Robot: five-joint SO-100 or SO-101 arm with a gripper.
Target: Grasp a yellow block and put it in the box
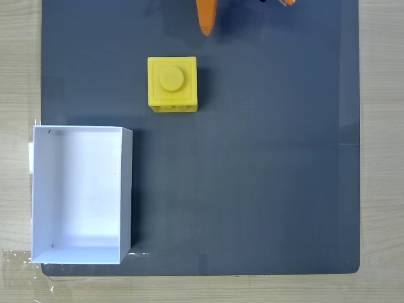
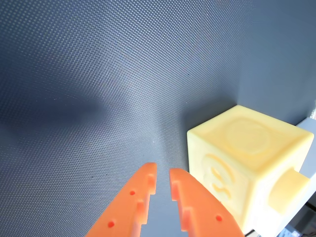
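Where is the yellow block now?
In the fixed view, the yellow block sits on the dark mat, above the white box, just below the orange pincer.

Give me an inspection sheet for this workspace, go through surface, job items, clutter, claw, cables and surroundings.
Surface: dark grey mat on a light wood table.
Block: yellow block on the mat, stud up, slots on the side facing the bottom edge of the fixed view; not in the box.
Box: white box at the mat's left edge in the fixed view, open top, nothing inside.
Clutter: nothing seen.
Claw: orange claw close beside the block in the wrist view, fingers nearly together, holding nothing.
Cables: nothing seen.
Surroundings: clear tape at the box's lower left corner in the fixed view.
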